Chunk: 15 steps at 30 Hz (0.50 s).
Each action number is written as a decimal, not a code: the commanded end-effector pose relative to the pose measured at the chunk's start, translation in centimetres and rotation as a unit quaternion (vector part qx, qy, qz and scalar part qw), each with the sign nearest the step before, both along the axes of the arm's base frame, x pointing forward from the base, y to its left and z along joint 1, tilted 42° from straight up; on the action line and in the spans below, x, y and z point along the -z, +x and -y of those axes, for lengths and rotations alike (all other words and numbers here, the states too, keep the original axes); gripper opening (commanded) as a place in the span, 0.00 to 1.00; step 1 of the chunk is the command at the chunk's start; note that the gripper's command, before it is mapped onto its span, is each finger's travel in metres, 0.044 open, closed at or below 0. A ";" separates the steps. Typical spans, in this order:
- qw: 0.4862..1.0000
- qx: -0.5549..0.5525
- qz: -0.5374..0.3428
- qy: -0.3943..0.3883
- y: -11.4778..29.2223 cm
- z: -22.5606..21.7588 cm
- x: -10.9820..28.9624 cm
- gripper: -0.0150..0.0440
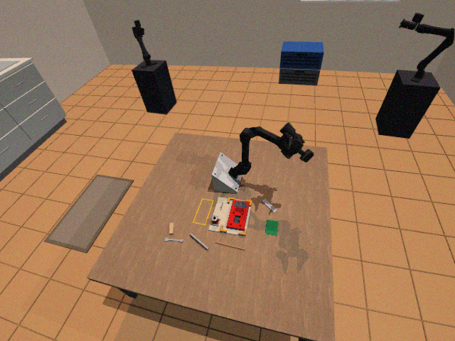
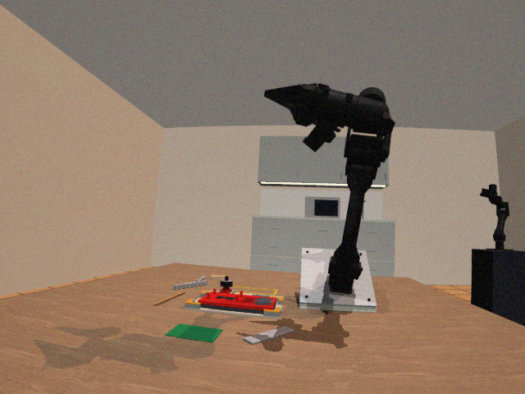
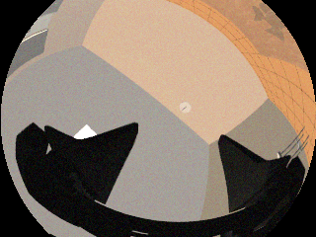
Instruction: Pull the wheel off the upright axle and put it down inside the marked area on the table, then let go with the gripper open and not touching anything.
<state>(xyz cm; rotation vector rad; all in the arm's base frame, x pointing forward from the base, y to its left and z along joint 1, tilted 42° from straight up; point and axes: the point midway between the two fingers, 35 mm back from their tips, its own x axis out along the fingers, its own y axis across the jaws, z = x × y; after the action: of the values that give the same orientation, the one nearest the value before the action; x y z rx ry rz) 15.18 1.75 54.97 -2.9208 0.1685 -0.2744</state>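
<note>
The wheel (image 1: 215, 218) (image 2: 226, 282) is small and dark and sits around the upright axle at the left front of the cream board (image 1: 220, 210). The axle's dark tip (image 2: 226, 277) stands out above it. The marked area is a yellow outline (image 1: 207, 199) (image 2: 276, 292) on the table, left of the board in the top view, with nothing inside it. My gripper (image 1: 308, 155) (image 2: 266, 93) (image 3: 181, 133) is open and empty, high above the table and far from the wheel, pointing outward. The wrist view shows walls, ceiling and floor beyond the fingers, not the wheel.
A red plate (image 1: 232, 222) (image 2: 254, 301) with pegs lies on the board between orange corners. A green sheet (image 1: 271, 227) (image 2: 194, 332) and a grey bar (image 1: 269, 205) (image 2: 267, 335) lie right of it. A wrench (image 1: 173, 240), grey rod (image 1: 198, 241), tan block (image 1: 170, 228) and thin stick (image 1: 230, 246) lie nearby.
</note>
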 end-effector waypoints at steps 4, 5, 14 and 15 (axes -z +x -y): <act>0.997 0.028 0.020 -0.066 0.3 -1.4 -0.9 0.76; 0.995 0.038 0.026 -0.092 0.5 -2.0 -1.3 0.76; 0.936 0.109 0.064 -0.329 3.5 -8.1 -2.7 0.76; 0.926 0.114 0.065 -0.355 4.1 -8.8 -2.6 0.76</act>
<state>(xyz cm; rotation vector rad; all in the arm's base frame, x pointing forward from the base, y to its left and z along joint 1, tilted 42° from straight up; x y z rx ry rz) 17.82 8.50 57.50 -3.4304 0.4245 -0.6167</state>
